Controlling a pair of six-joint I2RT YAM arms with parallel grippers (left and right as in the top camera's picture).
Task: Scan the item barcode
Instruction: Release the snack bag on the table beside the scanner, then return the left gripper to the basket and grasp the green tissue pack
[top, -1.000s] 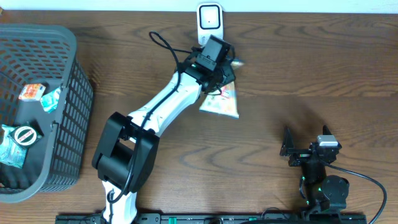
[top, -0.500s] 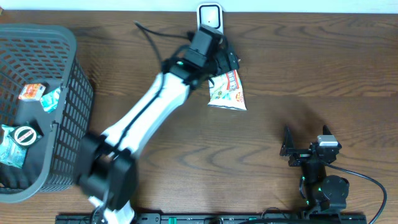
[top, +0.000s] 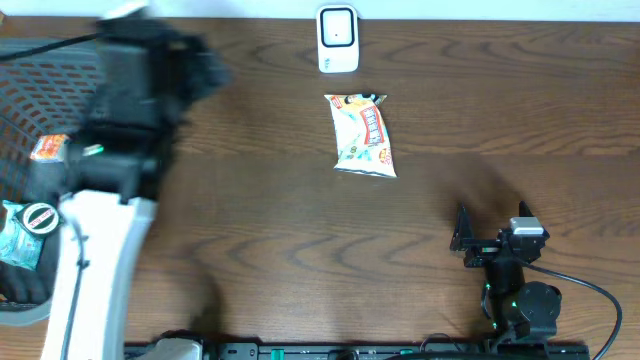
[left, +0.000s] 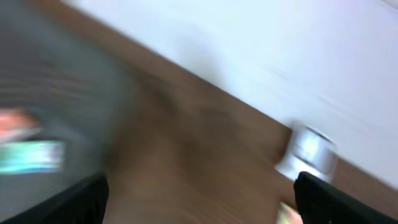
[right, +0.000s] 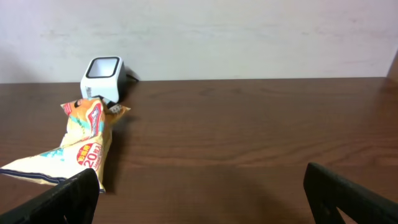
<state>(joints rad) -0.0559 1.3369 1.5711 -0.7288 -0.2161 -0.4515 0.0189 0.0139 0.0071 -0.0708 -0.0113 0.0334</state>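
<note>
The item, a white and orange snack bag (top: 362, 135), lies flat on the table just in front of the white barcode scanner (top: 338, 38), and nothing holds it. My left gripper (top: 195, 70) is a blur at the far left by the basket; its wrist view shows the jaws open and empty (left: 202, 205), with the scanner (left: 308, 152) to the right. My right gripper (top: 492, 222) rests open at the front right, well apart from the bag. The right wrist view looks between open fingers (right: 202, 199) at the bag (right: 78, 146) and the scanner (right: 102, 78).
A dark mesh basket (top: 25, 85) stands at the left edge with several small packets (top: 45, 148) in it. The left arm (top: 95, 250) crosses the table's left side. A white wall runs behind the scanner.
The left gripper opened and let go of the snack bag by the scanner, then swung fast to the left toward the basket. The bag now lies on the table. The right arm stayed still.
</note>
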